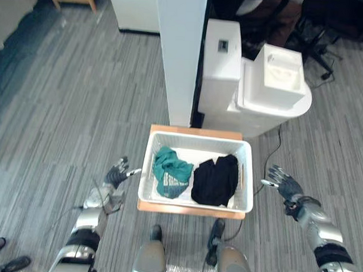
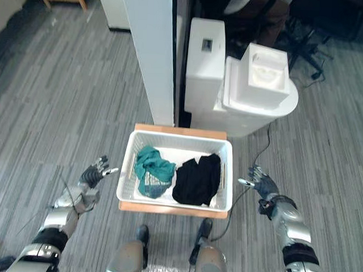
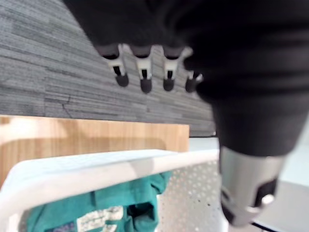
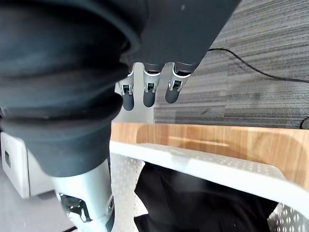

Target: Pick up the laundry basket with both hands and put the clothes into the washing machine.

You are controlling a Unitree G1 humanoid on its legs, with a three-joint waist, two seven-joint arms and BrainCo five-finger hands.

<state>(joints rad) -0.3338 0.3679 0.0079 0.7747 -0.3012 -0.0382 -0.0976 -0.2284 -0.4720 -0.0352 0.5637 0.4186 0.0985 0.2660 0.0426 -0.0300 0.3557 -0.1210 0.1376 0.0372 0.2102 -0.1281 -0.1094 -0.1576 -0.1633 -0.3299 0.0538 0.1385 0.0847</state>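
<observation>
Left hand (image 1: 116,174) and right hand (image 1: 284,184), both spread, flank the laundry basket (image 1: 199,142) mid-frame, not touching. Teal garment (image 1: 171,171) and black garment (image 1: 216,180) lie inside.

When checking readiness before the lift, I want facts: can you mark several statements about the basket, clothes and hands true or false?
1. The laundry basket sits on a wooden board. True.
2. Both hands grip the basket. False: the left hand and right hand are open, apart from it on either side.
3. The teal garment lies to the robot's left of the black garment. True.
4. The basket holds one garment. False: two.
</observation>
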